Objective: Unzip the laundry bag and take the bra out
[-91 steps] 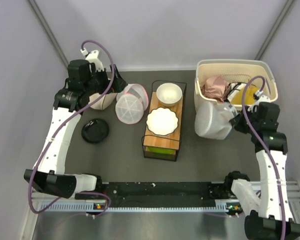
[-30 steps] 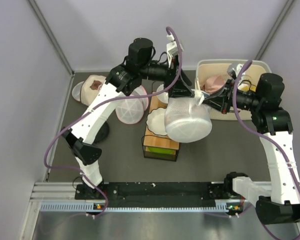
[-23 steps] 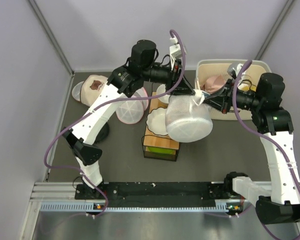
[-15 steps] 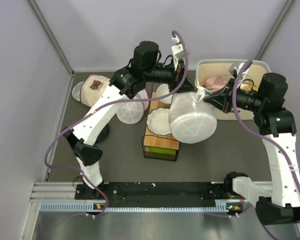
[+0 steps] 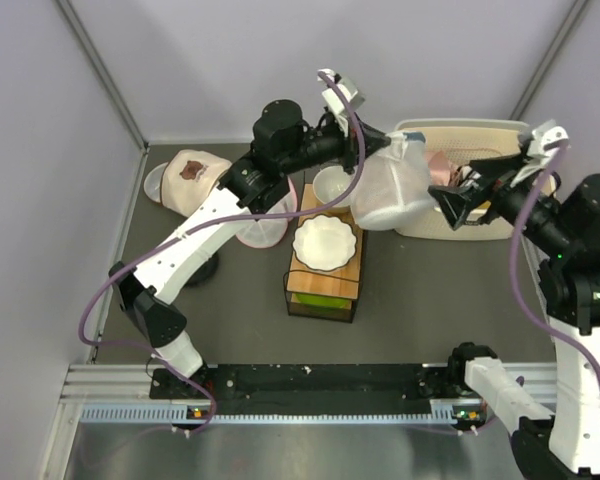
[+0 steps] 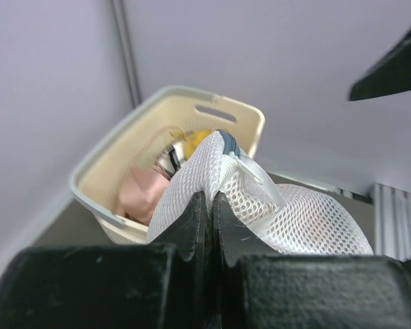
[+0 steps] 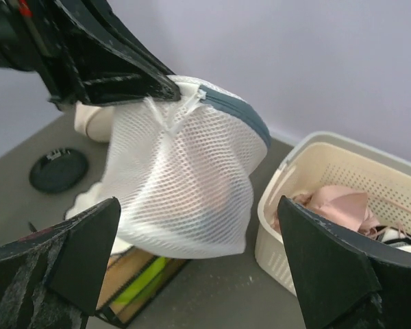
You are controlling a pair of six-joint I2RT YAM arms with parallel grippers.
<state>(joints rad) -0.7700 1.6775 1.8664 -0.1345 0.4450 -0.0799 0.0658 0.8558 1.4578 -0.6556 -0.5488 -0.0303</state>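
Observation:
The laundry bag (image 5: 390, 192), white mesh with a grey zip seam, hangs in the air above the bowl rack. My left gripper (image 5: 383, 143) is shut on its top edge. In the left wrist view the jaws pinch the mesh (image 6: 209, 195) and the laundry bag (image 6: 281, 212) sags to the right. My right gripper (image 5: 458, 188) is open just right of the bag and does not touch it. In the right wrist view the laundry bag (image 7: 185, 178) hangs beyond my wide-spread right gripper (image 7: 197, 204). The bra is in the cream basket; I cannot make out anything through the mesh.
A cream basket (image 5: 500, 128) with the pale pink bra (image 7: 339, 205) stands at the back right, close behind the bag. Under the bag is a wire rack (image 5: 325, 290) with a white plate and bowl. A beige mesh bag (image 5: 190, 170) lies at the back left, and a black lid (image 7: 58, 170) lies on the table.
My right gripper has let go of the bag, opened wide and drawn back to the right. My left gripper has lifted the bag up and toward the basket.

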